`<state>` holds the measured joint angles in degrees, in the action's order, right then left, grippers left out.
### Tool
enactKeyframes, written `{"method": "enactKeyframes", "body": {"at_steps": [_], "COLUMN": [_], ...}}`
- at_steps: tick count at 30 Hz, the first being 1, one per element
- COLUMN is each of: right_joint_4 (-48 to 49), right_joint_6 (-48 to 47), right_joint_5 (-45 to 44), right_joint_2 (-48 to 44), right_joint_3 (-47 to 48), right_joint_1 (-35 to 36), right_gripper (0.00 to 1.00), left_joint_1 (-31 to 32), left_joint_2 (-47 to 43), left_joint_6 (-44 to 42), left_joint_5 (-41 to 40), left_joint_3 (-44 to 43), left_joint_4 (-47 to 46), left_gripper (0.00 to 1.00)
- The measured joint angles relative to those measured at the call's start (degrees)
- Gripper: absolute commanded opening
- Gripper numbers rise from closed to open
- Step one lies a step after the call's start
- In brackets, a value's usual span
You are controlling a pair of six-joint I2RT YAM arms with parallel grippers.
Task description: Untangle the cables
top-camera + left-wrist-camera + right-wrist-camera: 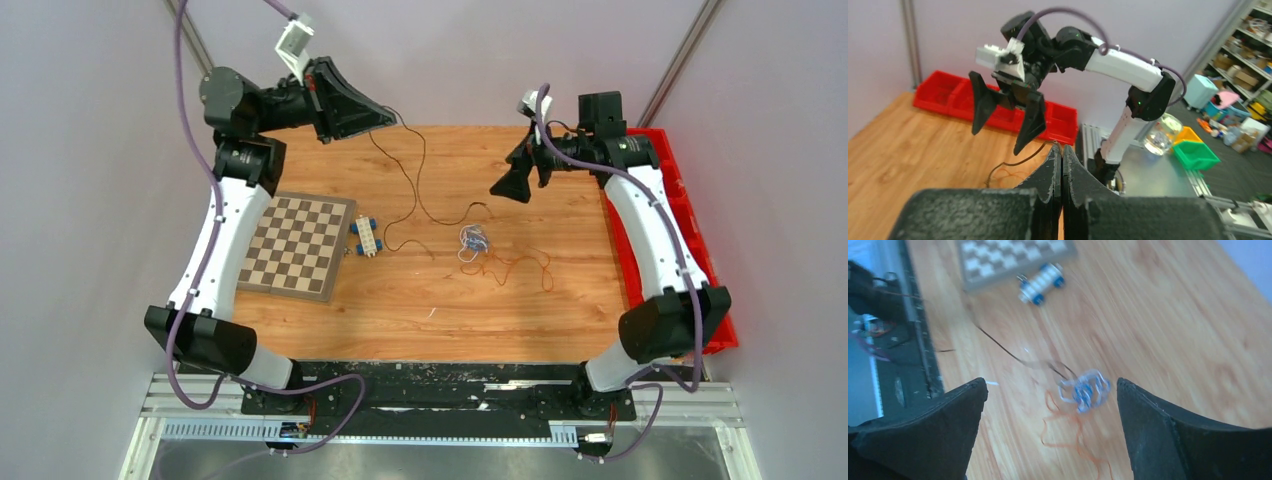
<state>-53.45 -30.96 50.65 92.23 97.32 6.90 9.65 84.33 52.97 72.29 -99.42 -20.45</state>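
The cables lie partly spread on the wooden table. A dark brown cable (418, 190) hangs in two strands from my left gripper (387, 118), which is raised above the table's far side and shut on it. In the left wrist view that dark cable (1015, 161) leaves the closed tips of my left gripper (1062, 148). A white and blue knot (473, 238) lies mid-table, and a loose orange cable (512, 268) trails from it. My right gripper (510, 187) hovers open above the knot (1084, 390), holding nothing. The orange cable (1064, 439) lies on the table, well below the open tips of my right gripper (1050, 383).
A chessboard (300, 247) lies at the left of the table, with a small white and blue wheeled block (365, 237) beside it. A red bin (690, 225) runs along the right edge. Purple walls enclose the table.
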Motion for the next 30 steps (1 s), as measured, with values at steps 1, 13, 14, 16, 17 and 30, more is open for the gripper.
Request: {"method": "enactKeyframes", "body": {"at_steps": [1,13,14,16,17,30], "right_joint_4": [0.66,23.78,25.62,27.74,28.70,36.26], "right_joint_6": [1.05,17.29,19.06,21.51,23.08,29.18], "right_joint_5": [1.38,4.76,4.79,4.96,5.14,5.35], "right_joint_2": [-1.42,-9.25,-7.89,-5.92,-4.98,-9.53], "right_joint_3": [0.87,-4.35,-4.33,-4.33,-4.33,-9.81], "right_joint_1": [1.51,16.41,16.70,17.35,17.79,21.86], "right_gripper": [1.00,0.99,1.00,1.00,1.00,1.00], "left_joint_1": [1.46,11.19,11.28,11.30,11.30,11.30], "left_joint_2": [0.13,5.68,6.27,6.86,7.06,7.15], "left_joint_6": [-0.52,1.55,2.64,3.91,4.37,-0.46], "left_joint_5": [0.33,2.89,2.99,3.02,2.91,0.96], "left_joint_3": [0.63,1.14,1.14,1.14,1.14,1.14], "left_joint_4": [0.28,-5.09,-6.38,-8.02,-8.70,-6.14], "left_gripper": [0.00,0.00,0.00,0.00,0.00,0.00]}}
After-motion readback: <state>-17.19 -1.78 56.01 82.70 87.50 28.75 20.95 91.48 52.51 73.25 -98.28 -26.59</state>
